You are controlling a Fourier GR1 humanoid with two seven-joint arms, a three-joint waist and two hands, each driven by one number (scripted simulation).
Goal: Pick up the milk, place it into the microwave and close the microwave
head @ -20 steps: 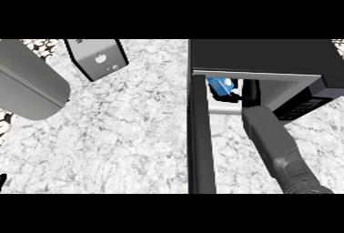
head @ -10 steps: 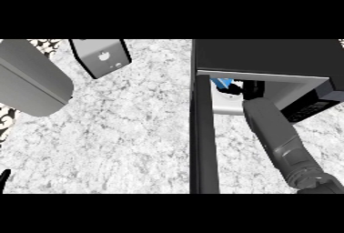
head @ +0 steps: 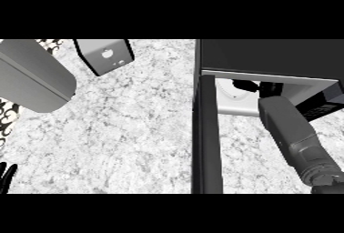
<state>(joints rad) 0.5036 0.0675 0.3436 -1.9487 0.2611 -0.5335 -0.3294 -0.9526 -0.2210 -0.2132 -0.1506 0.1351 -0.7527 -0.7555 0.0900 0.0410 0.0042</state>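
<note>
marble counter [head: 134, 136], microwave [head: 269, 54] door [head: 205, 136] open.
right hand [head: 247, 85] inside, fingers' state unclear; milk hidden, door left to close.

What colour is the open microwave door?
Black: the microwave door shows edge-on as a dark vertical bar in the head view.

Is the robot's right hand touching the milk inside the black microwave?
Cannot tell. In the head view the right hand reaches deep into the black microwave, and no milk shows around it, so neither contact nor gap is visible.
</note>
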